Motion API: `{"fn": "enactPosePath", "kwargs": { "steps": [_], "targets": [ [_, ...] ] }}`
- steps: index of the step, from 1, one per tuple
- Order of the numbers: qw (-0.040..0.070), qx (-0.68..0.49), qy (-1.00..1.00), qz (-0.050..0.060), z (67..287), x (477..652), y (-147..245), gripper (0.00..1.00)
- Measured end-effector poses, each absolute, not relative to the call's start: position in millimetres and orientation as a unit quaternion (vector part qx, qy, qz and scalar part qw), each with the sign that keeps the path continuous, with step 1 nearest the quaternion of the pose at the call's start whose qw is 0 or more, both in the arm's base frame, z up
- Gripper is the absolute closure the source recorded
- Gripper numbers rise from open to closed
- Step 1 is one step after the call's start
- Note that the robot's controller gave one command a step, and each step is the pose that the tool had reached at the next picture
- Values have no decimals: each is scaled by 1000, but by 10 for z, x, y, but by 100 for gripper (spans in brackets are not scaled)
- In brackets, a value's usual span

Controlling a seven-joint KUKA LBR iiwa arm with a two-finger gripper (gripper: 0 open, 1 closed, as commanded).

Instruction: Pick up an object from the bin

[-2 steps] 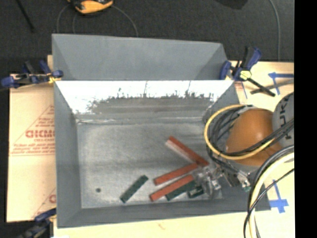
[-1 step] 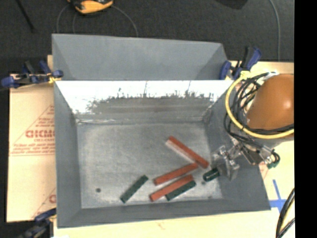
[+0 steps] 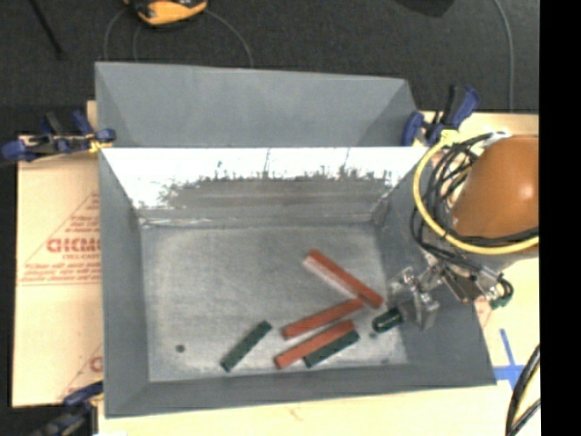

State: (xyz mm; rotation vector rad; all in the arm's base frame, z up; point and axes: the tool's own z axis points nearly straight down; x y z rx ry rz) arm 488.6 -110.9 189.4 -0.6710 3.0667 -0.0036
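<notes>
A short dark green piece [image 3: 387, 321] lies at the very tip of the gripper [image 3: 405, 306], low on the floor and close under the sloping wall of the bin [image 3: 123, 271] on the arm's side. It seems to touch the tip. I cannot tell whether it sits inside the grip, or whether the gripper is spread or pressed together. Just beyond the tip, away from the arm, a pale red stick [image 3: 341, 278] ends near it. Further out lie a darker red stick [image 3: 321, 319], a second red stick [image 3: 295, 353] and a green stick [image 3: 331, 347]. Another green stick [image 3: 246, 345] rests well apart. In my judgement, the grip should centre on the short piece alone, clear of the pale stick's end and the wall, then lift straight up.
</notes>
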Motion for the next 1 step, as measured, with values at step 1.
{"fn": "enactPosePath", "kwargs": {
  "steps": [1],
  "targets": [
    [0,-258,966,0,2267,4995,-1270,100]
  ]
}}
